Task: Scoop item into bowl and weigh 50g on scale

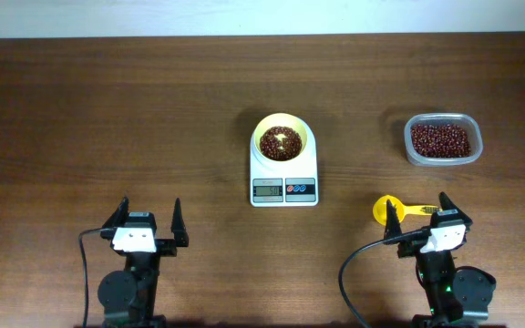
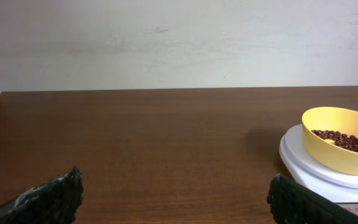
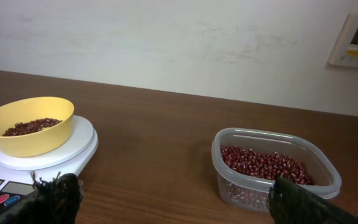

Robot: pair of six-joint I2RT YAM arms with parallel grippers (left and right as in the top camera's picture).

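Observation:
The white scale (image 1: 283, 187) stands at mid-table with the pale yellow bowl (image 1: 264, 128) on its platform. Reddish-brown beans (image 1: 281, 143) lie in the bowl; more beans (image 1: 441, 139) fill a clear tub (image 1: 409, 146) at the right. My left gripper (image 1: 150, 208) is open near the front left, nothing between its fingers. My right gripper (image 1: 416, 205) is open at the front right, over a yellow scoop (image 1: 386, 210) lying on the table. The left wrist view has the bowl (image 2: 344, 158) and scale (image 2: 309, 163) at its right; the right wrist view has the bowl (image 3: 36, 140) at its left.
The tub (image 3: 247, 190) sits ahead and right of my right gripper (image 3: 173, 199), the scale (image 3: 48, 158) ahead and left. A white wall panel (image 3: 356, 40) hangs at the far right. Bare wood lies ahead of my left gripper (image 2: 176, 199).

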